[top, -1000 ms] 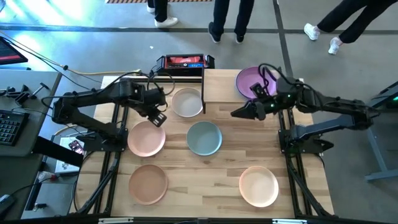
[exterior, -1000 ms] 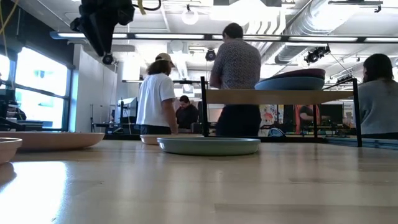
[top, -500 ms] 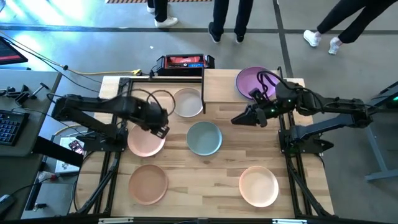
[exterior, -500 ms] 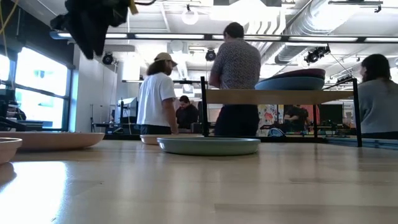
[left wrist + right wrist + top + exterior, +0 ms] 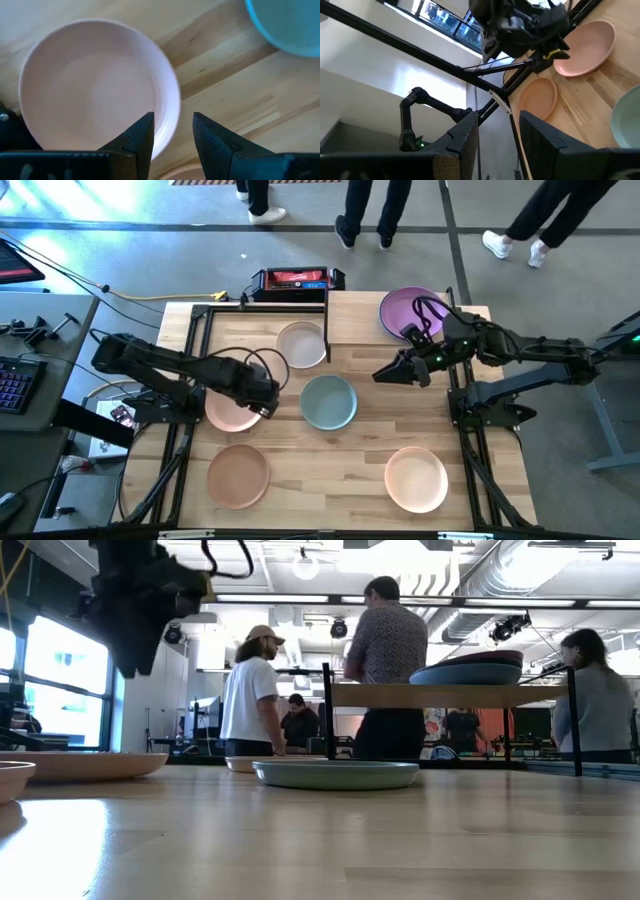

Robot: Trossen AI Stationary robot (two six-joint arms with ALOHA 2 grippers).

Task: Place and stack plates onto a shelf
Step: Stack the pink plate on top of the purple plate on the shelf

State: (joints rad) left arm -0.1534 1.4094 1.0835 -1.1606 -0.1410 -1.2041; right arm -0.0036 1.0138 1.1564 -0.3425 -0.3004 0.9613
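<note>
While the left gripper (image 5: 262, 406) hovers, jaws apart, above the pink plate (image 5: 230, 408), the right gripper (image 5: 385, 372) waits, jaws apart, well beyond that plate, near the shelf (image 5: 352, 318).

The high view looks straight down on the whole tabletop (image 5: 330, 450); the low view skims it. Both wrist views share the pink plate (image 5: 97, 82).
</note>
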